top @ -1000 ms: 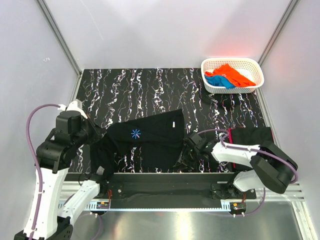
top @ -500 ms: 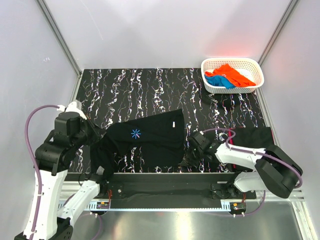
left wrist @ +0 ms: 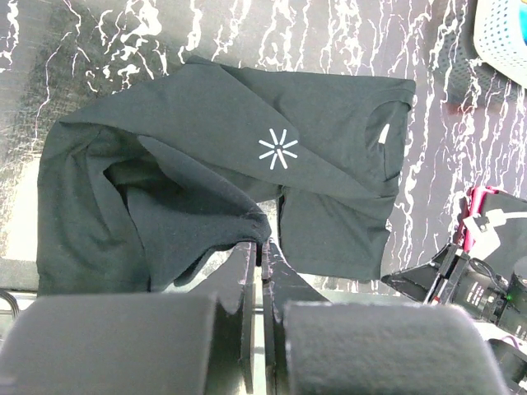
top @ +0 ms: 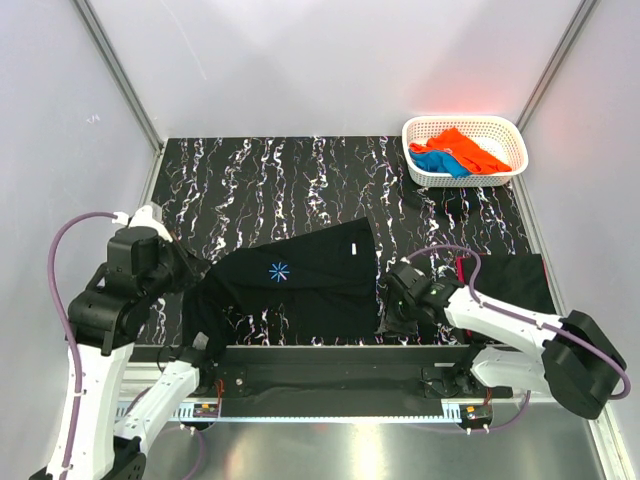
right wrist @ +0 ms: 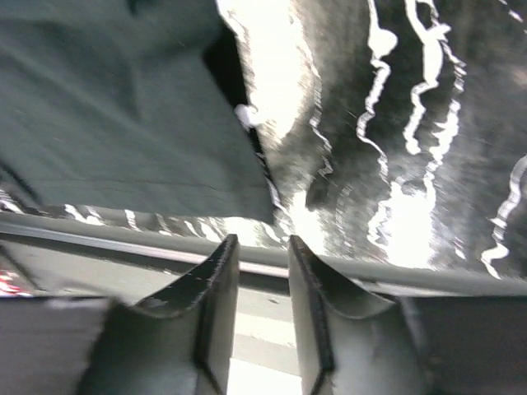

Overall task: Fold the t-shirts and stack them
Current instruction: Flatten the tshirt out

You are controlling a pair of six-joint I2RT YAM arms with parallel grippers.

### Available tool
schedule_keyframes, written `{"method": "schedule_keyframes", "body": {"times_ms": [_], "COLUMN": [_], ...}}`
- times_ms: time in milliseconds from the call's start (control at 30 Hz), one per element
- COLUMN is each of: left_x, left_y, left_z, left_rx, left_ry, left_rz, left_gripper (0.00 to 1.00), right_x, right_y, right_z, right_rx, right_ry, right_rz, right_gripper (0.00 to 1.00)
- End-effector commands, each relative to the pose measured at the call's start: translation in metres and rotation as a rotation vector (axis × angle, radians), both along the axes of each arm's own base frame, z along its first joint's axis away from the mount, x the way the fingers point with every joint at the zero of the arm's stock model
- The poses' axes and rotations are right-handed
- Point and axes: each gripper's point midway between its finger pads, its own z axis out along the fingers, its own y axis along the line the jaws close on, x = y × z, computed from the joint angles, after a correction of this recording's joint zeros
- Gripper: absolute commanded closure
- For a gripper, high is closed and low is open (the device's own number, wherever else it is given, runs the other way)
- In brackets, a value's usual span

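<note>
Marbled counter (top: 250,180), black t-shirt (top: 300,285) spread at its near edge, white basket (top: 455,121) far right holding orange and blue t-shirts (top: 462,145), left pincer (left wrist: 262,247) clenched on the shirt's raised fold, right pincer (right wrist: 262,243) released beside its right corner.

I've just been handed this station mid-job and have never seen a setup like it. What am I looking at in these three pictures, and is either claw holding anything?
These are two robot arms bolted at the near edge of a marbled black table. The wide picture looks down from above and behind them. The other two come from a camera on each wrist, so each shows its own fingers at the bottom.

A black t-shirt with a starburst mark lies partly spread in front. The left gripper is shut, pinching a fold of that shirt. The right gripper is open and holds nothing; it hovers by the shirt's near right corner. Further right lies a dark folded cloth. In the far right corner, a white basket holds an orange garment and a blue garment.
</note>
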Motion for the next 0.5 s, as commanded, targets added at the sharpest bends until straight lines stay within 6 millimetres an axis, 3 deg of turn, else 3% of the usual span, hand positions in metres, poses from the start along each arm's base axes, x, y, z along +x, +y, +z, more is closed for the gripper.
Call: {"method": "schedule_keyframes", "body": {"times_ms": [0, 167, 300, 467], "left_x": [0.005, 0.009, 0.011, 0.01], "left_y": [0.001, -0.001, -0.003, -0.004], "left_z": [0.001, -0.001, -0.003, -0.005], "left_rx": [0.004, -0.002, -0.014, -0.018], "left_ry": [-0.029, -0.025, -0.021, -0.02], "left_rz": [0.001, -0.001, -0.002, 0.002], "left_gripper": [1.0, 1.0, 1.0, 1.0], "right_x": [0.002, 0.007, 0.011, 0.018], "right_y": [-0.01, -0.006, -0.003, 0.002], "right_z": [0.012, 0.011, -0.005, -0.01], "right_rx": [-0.084, -0.102, -0.161, -0.165], "right_ry": [-0.009, 0.016, 0.059, 0.049], "right_rz": [0.063, 0.035, 0.05, 0.039], "right_gripper": [0.59, 0.53, 0.48, 0.48]}}
